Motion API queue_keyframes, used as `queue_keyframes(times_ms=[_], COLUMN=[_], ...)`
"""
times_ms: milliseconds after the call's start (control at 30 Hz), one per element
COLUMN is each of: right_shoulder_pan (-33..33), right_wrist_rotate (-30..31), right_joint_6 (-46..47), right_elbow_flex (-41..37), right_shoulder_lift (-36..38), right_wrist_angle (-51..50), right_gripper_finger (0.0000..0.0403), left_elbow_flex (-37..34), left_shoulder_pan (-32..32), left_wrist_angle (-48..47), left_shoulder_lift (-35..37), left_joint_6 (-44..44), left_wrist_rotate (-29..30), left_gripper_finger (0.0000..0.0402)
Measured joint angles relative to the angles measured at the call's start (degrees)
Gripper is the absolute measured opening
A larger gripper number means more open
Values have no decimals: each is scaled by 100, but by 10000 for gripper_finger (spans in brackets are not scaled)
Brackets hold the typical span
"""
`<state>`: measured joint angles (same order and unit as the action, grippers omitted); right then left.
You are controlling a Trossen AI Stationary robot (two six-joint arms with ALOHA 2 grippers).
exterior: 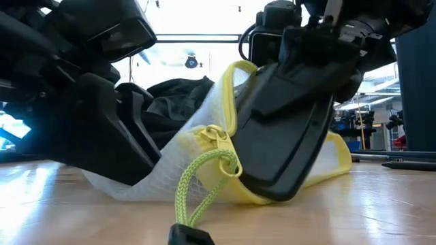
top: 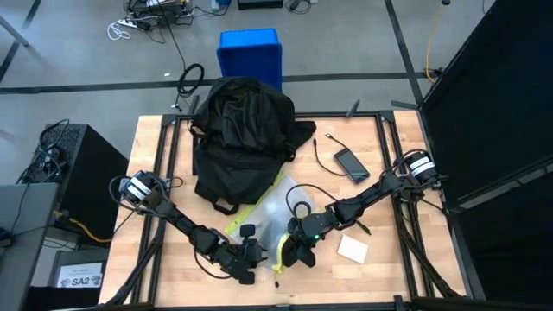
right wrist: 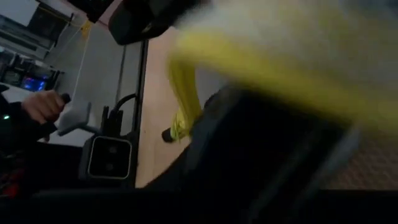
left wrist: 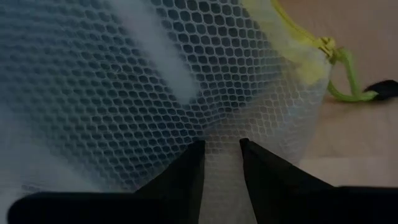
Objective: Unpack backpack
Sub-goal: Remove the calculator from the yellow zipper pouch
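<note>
backpack (top: 240, 134) on bench (top: 397, 207), behind mesh pouch (top: 263, 212); left pincer (left wrist: 221, 155) part open at mesh; right pincer (top: 298, 250) at yellow zip edge, state unclear; risk: opposed pulls tear mesh or slip.

Mesh pouch (left wrist: 155, 87) fills left wrist view; stuff inside just pale blur. Right wrist view smeared beside pouch's yellow edge (right wrist: 261, 68). Right gripper (exterior: 286, 136) covers pouch's middle in low view. Backpack (exterior: 170, 99) mostly hidden behind pouch.

i see the table (top: 147, 138) from above; low and wrist cameras sit close, all sharing the mesh pouch (exterior: 204, 160).
</note>
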<state>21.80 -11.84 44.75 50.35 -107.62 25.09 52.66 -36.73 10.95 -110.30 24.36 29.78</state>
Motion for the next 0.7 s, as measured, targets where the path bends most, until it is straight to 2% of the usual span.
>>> queue_keyframes(times_ms=[167,333,600,700], right_shoulder_pan=[17,145,601,897], right_wrist_rotate=[-314,-354,-275,-13], right_joint_6=[112,97,351,631], right_elbow_flex=[0,13,15,15], right_shoulder_lift=[266,890,2061,2553], right_wrist_angle=[-341,-1262,-2838,-3449], right_gripper_finger=[28,20,20,20], left_elbow_flex=[0,0,4,4], left_shoulder_pan=[-60,-120,-122,-122], left_wrist_angle=[-10,-86,-241,-254], left_shoulder_lift=[0,0,11,11], left_joint_6=[-4,0,125,129], left_wrist_rotate=[26,64,60,59], left_gripper_finger=[87,87,87,87])
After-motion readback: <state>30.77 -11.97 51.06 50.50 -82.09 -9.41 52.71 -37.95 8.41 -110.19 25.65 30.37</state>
